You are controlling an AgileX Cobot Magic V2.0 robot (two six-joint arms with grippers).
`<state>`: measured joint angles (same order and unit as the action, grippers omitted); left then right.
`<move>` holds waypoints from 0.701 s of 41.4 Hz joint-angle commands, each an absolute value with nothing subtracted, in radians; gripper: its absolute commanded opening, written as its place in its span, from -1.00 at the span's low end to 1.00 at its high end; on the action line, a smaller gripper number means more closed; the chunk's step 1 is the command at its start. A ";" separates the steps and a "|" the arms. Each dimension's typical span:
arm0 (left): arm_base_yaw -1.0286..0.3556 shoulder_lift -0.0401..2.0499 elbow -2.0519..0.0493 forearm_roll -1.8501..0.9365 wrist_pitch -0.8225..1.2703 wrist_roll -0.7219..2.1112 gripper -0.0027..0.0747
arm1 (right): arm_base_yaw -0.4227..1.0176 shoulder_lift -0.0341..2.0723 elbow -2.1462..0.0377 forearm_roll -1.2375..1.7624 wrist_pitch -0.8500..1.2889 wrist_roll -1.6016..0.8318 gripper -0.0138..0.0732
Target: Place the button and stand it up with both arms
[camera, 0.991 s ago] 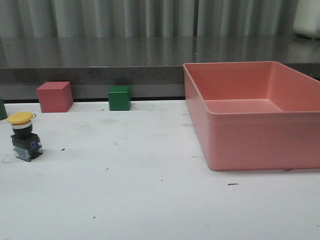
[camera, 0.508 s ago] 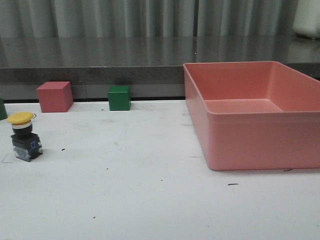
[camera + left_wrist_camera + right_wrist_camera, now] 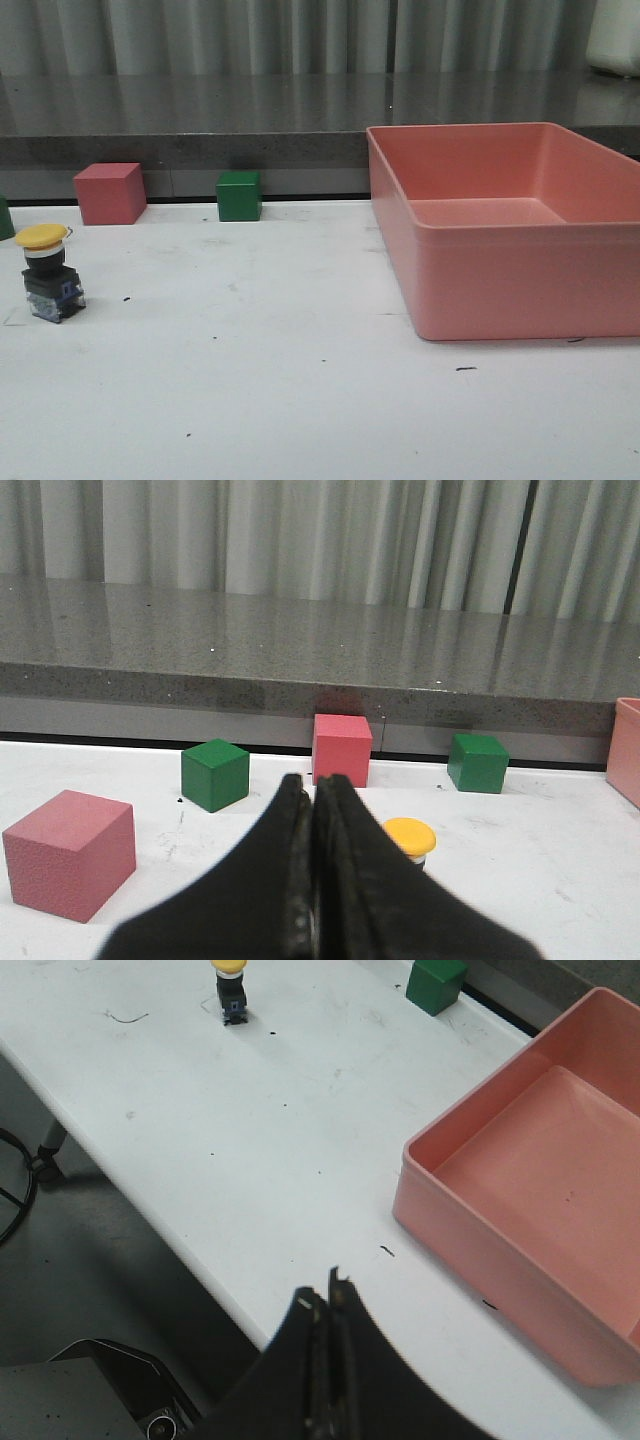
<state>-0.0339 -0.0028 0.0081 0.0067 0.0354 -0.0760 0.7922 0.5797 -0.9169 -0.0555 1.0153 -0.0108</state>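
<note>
The button (image 3: 48,271) stands upright on the white table at the far left, yellow cap on top, black base with blue terminals below. In the left wrist view its yellow cap (image 3: 410,837) shows just beyond the fingers, its base hidden behind them. It also shows far off in the right wrist view (image 3: 230,988). My left gripper (image 3: 313,785) is shut and empty, short of the button. My right gripper (image 3: 324,1292) is shut and empty, high over the table's near edge. Neither arm shows in the front view.
A large pink bin (image 3: 510,225) takes up the right side of the table. A pink cube (image 3: 110,193) and a green cube (image 3: 239,196) sit at the back edge. The left wrist view shows another pink cube (image 3: 68,852) and another green cube (image 3: 214,774) near the button.
</note>
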 commanded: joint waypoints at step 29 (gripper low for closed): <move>-0.041 -0.026 0.023 0.008 -0.050 -0.085 -0.98 | 0.556 0.397 -0.776 -0.051 0.785 -0.012 -0.84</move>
<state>-0.0339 -0.0028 0.0081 0.0067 0.0354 -0.0760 0.6366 0.4512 -0.8006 -0.0511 0.9480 -0.0108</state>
